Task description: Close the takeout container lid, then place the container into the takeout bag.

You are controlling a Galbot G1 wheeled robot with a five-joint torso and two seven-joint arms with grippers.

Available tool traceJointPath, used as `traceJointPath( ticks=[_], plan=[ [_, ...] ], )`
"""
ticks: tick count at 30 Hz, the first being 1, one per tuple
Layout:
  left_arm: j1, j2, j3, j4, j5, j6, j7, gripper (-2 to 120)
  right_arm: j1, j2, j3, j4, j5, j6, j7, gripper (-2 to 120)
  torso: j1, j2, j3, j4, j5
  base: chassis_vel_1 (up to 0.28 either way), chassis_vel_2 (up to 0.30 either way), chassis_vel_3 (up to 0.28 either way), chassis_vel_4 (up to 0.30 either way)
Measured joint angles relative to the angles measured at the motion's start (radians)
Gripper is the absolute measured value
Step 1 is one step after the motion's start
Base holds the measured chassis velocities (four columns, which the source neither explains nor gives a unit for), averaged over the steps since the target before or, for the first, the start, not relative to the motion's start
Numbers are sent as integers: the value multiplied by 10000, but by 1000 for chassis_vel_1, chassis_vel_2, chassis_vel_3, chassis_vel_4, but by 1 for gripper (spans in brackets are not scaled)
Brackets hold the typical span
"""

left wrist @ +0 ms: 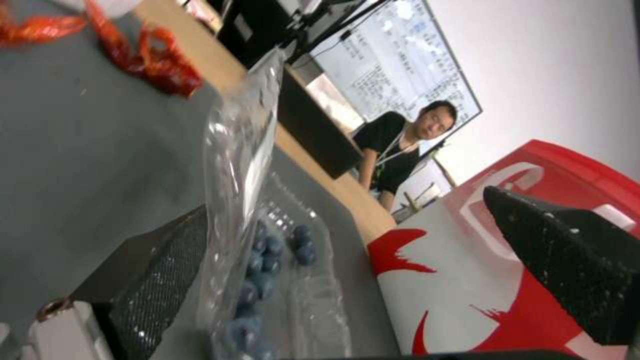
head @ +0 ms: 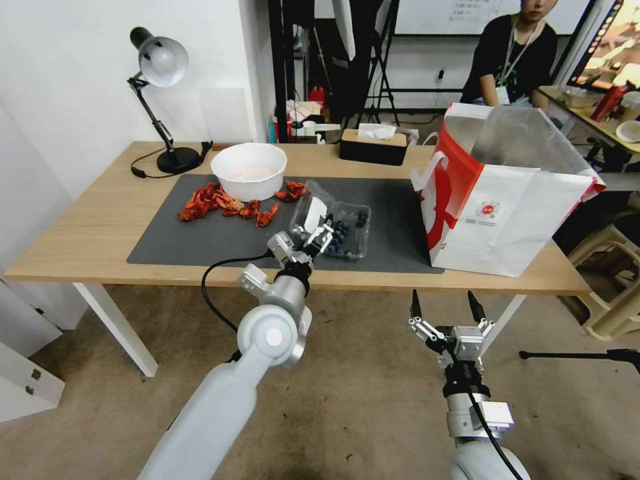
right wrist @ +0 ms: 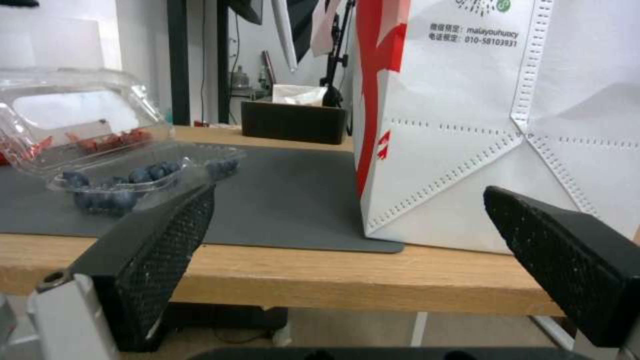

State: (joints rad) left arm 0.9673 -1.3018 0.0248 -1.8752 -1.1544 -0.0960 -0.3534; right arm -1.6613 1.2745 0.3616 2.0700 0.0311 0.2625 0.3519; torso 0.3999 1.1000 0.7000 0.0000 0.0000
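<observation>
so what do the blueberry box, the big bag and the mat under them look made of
The takeout container looks like thin clear glossy plastic: berries show through it. The takeout bag seems matte white paper, creased, with silvery foil-like lining inside. The dark grey mat lies flat and matte, perhaps rubber or felt; hard to tell.

Left gripper (head: 325, 235) at the takeout container (head: 341, 231) on the grey mat (head: 200, 243), lid (head: 311, 212) up and open. Right gripper (head: 445, 305) below tabletop (head: 87, 233) edge, fingers (head: 415, 305) apart. Takeout bag (head: 507, 207) upright, on the right.
</observation>
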Motion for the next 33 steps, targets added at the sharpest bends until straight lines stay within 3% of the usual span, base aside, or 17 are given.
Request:
traceJointPath(
  ticks=[12,27,33],
  plan=[
    [-400,78,74,-94,-784,-89,57,100,-36,28,13,-14,-60,27,-1,100,0,0,0,0,1,0,0,0,0],
    [-978,-119,99,-287,-2971,196,-628,99,-93,101,119,-39,-108,52,17,100,0,0,0,0,0,0,0,0,0],
    [-1284,-188,45,4,-3818,343,-1105,93,-131,164,117,-41,-167,54,25,100,0,0,0,0,0,0,0,0,0]
  ],
)
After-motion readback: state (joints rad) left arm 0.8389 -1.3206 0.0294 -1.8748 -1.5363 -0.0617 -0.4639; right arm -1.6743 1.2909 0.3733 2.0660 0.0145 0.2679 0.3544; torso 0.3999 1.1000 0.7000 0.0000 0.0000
